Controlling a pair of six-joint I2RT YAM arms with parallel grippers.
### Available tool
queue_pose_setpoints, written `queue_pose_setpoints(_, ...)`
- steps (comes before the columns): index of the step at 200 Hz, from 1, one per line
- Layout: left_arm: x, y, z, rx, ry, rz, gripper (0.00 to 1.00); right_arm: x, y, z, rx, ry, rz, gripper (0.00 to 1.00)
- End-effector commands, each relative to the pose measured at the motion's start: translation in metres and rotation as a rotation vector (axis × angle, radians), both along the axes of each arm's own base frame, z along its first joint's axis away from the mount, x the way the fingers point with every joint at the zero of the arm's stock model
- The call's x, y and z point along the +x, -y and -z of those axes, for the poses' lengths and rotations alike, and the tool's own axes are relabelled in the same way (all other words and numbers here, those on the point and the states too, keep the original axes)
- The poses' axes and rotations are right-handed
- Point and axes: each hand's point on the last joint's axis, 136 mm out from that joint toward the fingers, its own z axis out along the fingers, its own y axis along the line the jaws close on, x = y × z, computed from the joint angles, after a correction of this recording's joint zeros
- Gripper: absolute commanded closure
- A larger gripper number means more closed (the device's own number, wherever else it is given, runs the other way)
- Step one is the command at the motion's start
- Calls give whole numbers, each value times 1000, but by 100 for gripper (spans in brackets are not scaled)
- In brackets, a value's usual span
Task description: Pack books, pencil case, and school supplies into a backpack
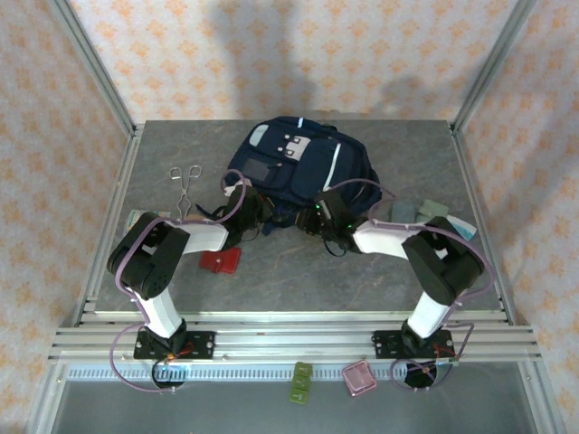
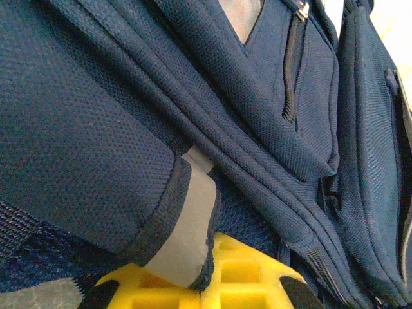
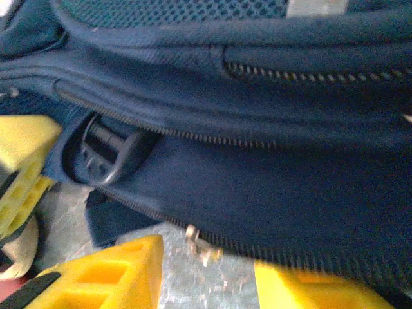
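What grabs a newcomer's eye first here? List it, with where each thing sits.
The navy backpack dominates the far middle of the table, with the left gripper and right gripper at its near edge. In the right wrist view, yellow fingers stand apart either side of a small zipper pull. A red square item lies apart on the left.

The top external camera sits above and behind the arms (image 1: 158, 271), looking down toward 12 o'clock over the whole desk (image 1: 298, 271), with the backpack (image 1: 298, 163) far off at 12 o'clock. Both wrist cameras sit very close to its navy fabric, the left facing folds, the right a zipper (image 3: 193, 138). All three views share the backpack's near side.
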Motion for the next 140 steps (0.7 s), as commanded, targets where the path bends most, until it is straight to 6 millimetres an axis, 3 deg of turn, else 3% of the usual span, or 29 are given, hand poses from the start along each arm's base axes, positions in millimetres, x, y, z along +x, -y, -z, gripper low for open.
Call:
queue_pose_setpoints(1, 8, 18, -27, -72, 70, 43, 100, 25, 2, -14, -10, 75, 114, 61)
queue_pose_setpoints(23, 7, 22, -27, -79, 68, 55, 100, 32, 4, -19, -63, 100, 162, 68)
queue_pose_setpoints(46, 7, 21, -25, -77, 66, 52, 100, 37, 12, -10, -149, 76, 216, 71)
queue_pose_setpoints(62, 7, 21, -24, -76, 65, 51, 100, 36, 14, -6, -160, 71, 226, 84)
queue_pose_setpoints(93, 8, 23, -24, -84, 66, 55, 100, 37, 17, -6, -163, 62, 254, 67)
queue_pose_setpoints(126, 8, 24, -25, -90, 68, 58, 100, 46, 16, -8, -177, 63, 292, 66)
queue_pose_setpoints(140, 8, 24, -25, -94, 70, 59, 100, 50, 17, -5, -191, 63, 304, 71)
